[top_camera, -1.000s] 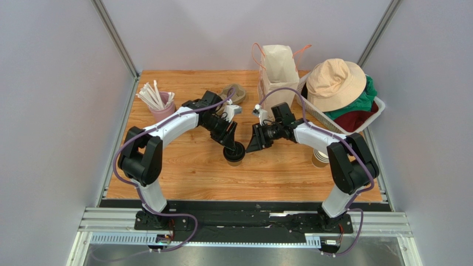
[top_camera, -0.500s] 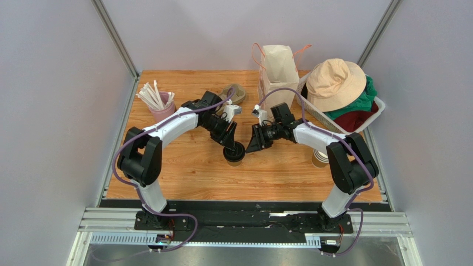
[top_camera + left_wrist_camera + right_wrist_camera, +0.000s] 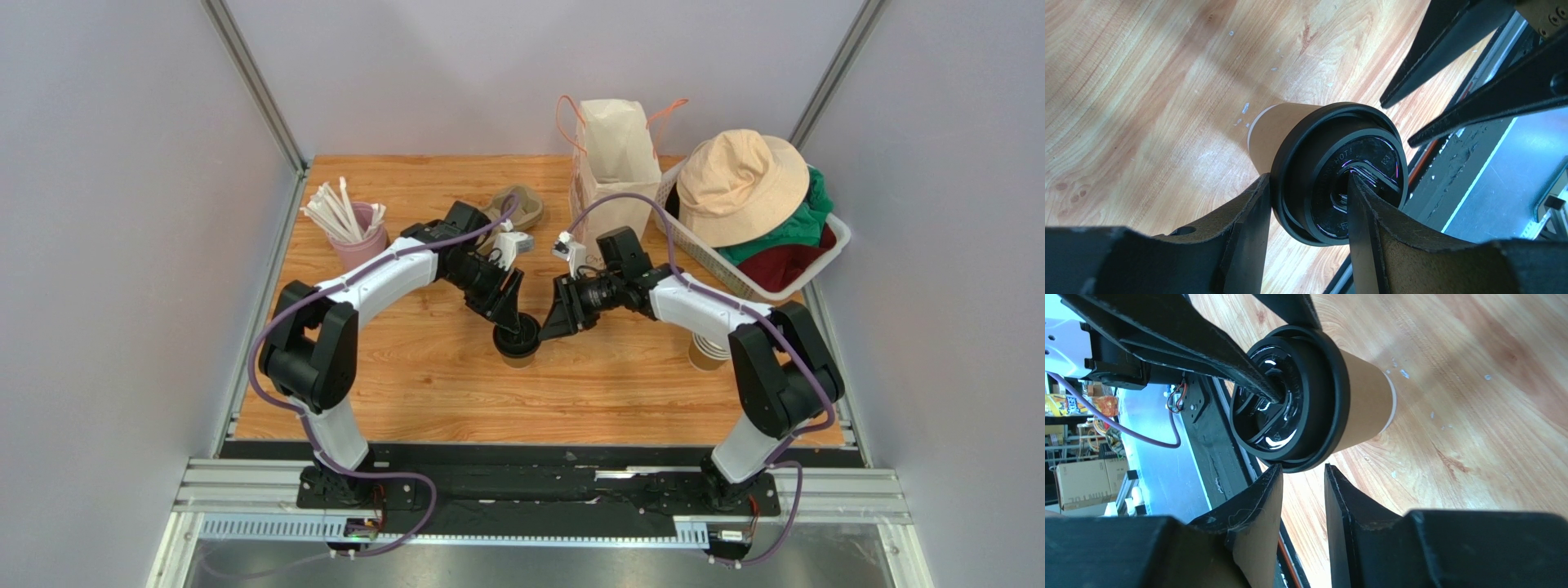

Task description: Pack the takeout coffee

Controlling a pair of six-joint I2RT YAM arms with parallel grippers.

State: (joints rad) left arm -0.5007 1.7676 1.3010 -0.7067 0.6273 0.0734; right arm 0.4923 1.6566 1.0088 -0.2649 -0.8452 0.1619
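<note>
The takeout coffee point(image 3: 518, 339), a kraft-brown cup point(image 3: 1275, 131) with a black lid point(image 3: 1321, 153), stands upright mid-table. My left gripper point(image 3: 512, 319) reaches down on it from the back left. In the left wrist view one finger point(image 3: 1250, 220) presses the lid's outer rim and the other point(image 3: 1370, 226) sits in the lid's centre recess, so the left gripper point(image 3: 1308, 180) is shut across half the lid. My right gripper point(image 3: 550, 326) is beside the cup on its right. Its narrowly open tips point(image 3: 1303, 471) sit just off the lid's rim point(image 3: 1333, 386), nothing between them.
A paper bag point(image 3: 617, 153) stands at the back centre. A white basket point(image 3: 834, 251) with a tan hat point(image 3: 736, 178) and clothes is at the back right. A pink cup of white sticks point(image 3: 353, 233) is at the left, stacked brown cups point(image 3: 707, 349) by the right arm.
My right gripper has edged slightly left, closer to the cup's lid. The left gripper and the cup have stayed where they were.
</note>
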